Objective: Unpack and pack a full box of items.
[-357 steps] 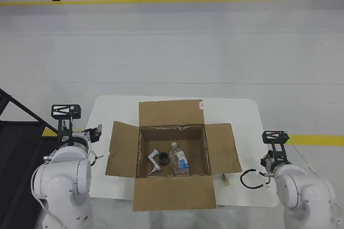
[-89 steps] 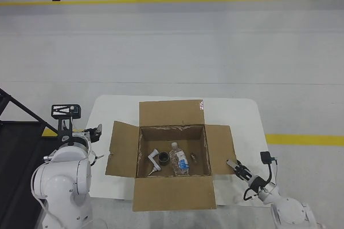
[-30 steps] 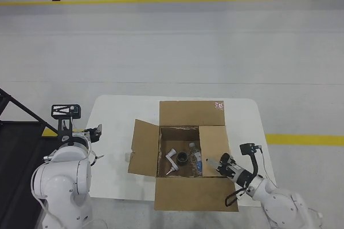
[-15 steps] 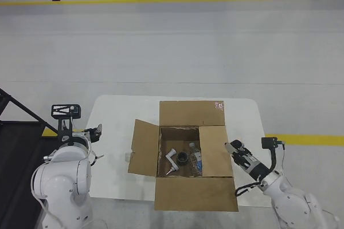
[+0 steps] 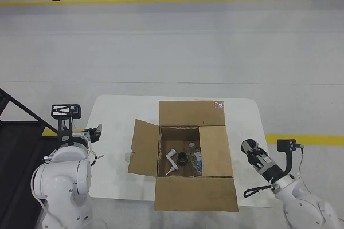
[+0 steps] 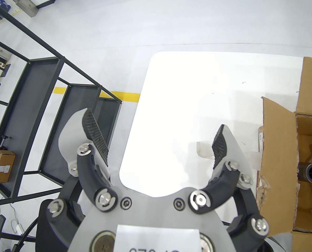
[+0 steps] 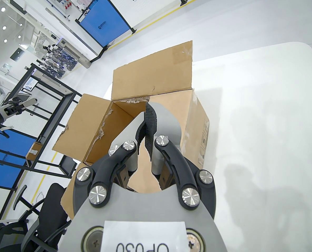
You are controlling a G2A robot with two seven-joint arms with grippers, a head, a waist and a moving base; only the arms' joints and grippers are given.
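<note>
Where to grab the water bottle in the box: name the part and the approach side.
Probably its mid-body, from straight above, straddling its width. The water bottle lies flat in the box, cap toward the far wall; the black cylinder crowds one side.

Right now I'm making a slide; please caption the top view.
Open box holding a bottle on the table; right tool shut beside it, left tool open.
</note>
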